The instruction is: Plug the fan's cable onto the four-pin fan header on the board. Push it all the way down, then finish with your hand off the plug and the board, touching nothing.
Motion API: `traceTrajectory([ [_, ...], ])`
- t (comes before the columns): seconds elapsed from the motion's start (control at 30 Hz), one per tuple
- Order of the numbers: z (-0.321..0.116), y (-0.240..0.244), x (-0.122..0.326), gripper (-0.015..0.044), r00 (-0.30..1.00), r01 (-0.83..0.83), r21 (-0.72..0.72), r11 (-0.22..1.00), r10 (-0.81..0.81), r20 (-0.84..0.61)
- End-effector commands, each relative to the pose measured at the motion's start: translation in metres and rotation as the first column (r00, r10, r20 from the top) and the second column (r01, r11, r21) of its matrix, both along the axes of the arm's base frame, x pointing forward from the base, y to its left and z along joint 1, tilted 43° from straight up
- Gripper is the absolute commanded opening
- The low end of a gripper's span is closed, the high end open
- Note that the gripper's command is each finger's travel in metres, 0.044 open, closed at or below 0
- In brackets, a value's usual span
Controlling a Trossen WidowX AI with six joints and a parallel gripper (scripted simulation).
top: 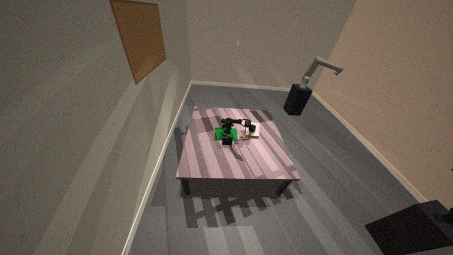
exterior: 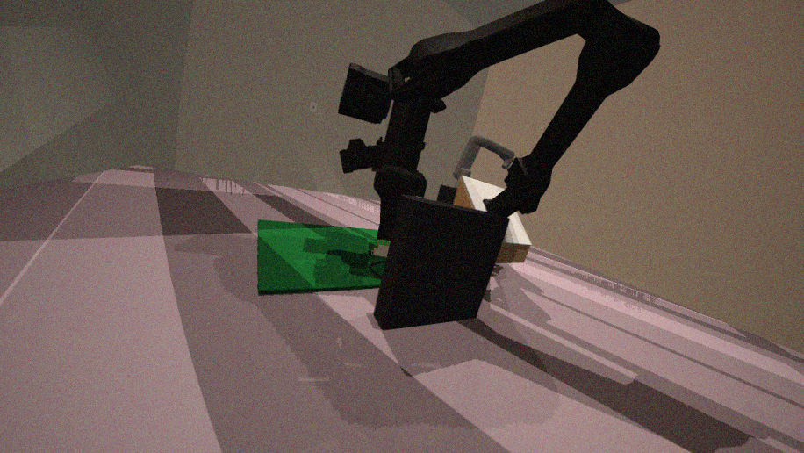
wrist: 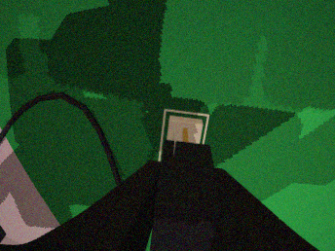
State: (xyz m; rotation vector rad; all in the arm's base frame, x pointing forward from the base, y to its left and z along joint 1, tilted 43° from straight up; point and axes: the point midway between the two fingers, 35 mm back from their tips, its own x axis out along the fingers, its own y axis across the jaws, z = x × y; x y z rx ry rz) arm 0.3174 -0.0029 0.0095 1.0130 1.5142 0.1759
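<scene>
The green board lies on the table. The pale four-pin header stands on it, with a light outline and a brass pin visible. My gripper is shut on the dark plug, just over the header. In the wrist view the plug covers the header's near part. The gap between them, and whether they touch, cannot be told. The thin black cable arcs to the left of the fingers. The plug's underside and most pins are hidden.
A black upright block, apparently the fan, stands at the board's near edge and hides part of the board in the exterior view. A white-topped box is to the right, by the arm's base.
</scene>
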Motion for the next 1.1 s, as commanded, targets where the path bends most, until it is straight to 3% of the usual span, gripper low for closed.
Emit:
traceTrajectory([
  [0.0,-0.0002,0.0010,0.0004,0.0000,1.000,0.005,0.006,1.000,-0.005,-0.002],
  [1.07,-0.0057,0.0062,0.0015,0.0000,1.000,0.008,0.007,1.000,-0.008,-0.005],
])
